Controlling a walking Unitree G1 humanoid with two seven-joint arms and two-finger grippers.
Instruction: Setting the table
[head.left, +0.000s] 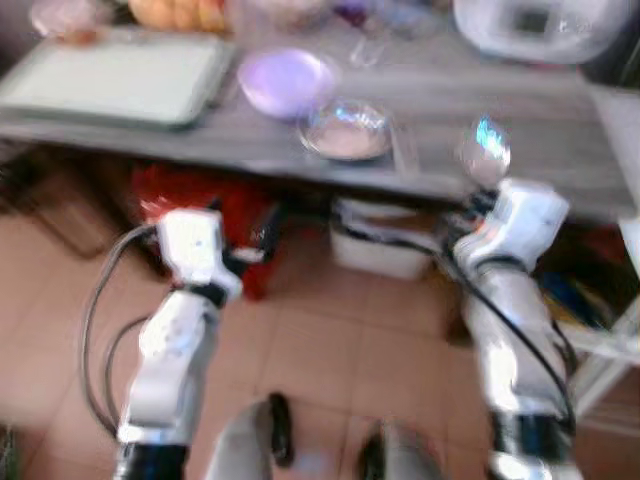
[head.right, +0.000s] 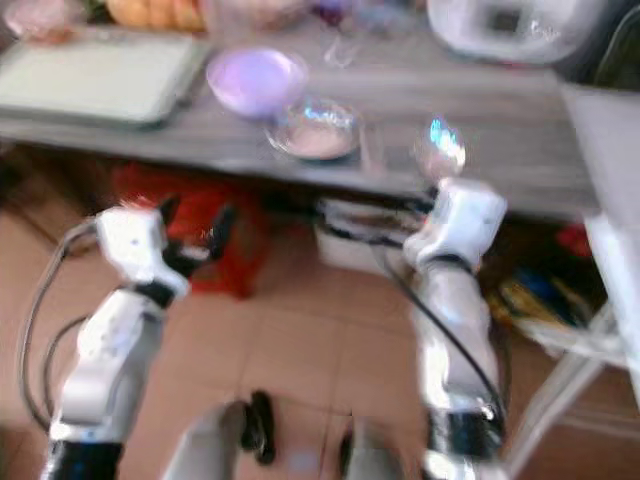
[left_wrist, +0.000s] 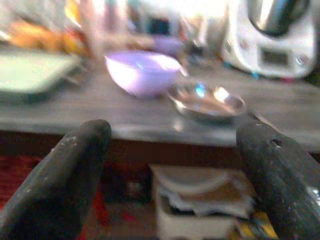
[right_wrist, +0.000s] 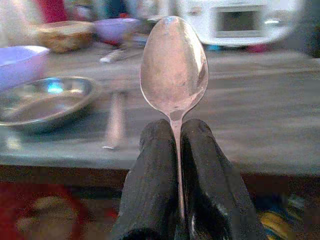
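Observation:
My right gripper (right_wrist: 177, 129) is shut on the handle of a metal spoon (right_wrist: 174, 65), which points forward, nearly level, over the grey wooden table's front edge (head.left: 420, 185). The spoon's bowl (head.left: 485, 150) glints ahead of the right wrist. On the table lie a shallow metal dish (head.left: 347, 130) and a lilac bowl (head.left: 285, 80) behind it. A piece of cutlery (right_wrist: 115, 120) lies flat beside the dish. My left gripper (left_wrist: 172, 150) is open and empty, held just above table height in front of the dish, with its fingers (head.right: 195, 240) spread.
A pale green tray (head.left: 110, 80) lies at the table's left, with oranges (head.left: 175, 12) behind it. A white kitchen appliance (head.left: 540, 25) stands at the back right. Under the table are a red stool (head.left: 205, 200) and a white box (head.left: 380, 250). A white rack (head.left: 610, 350) stands at the right.

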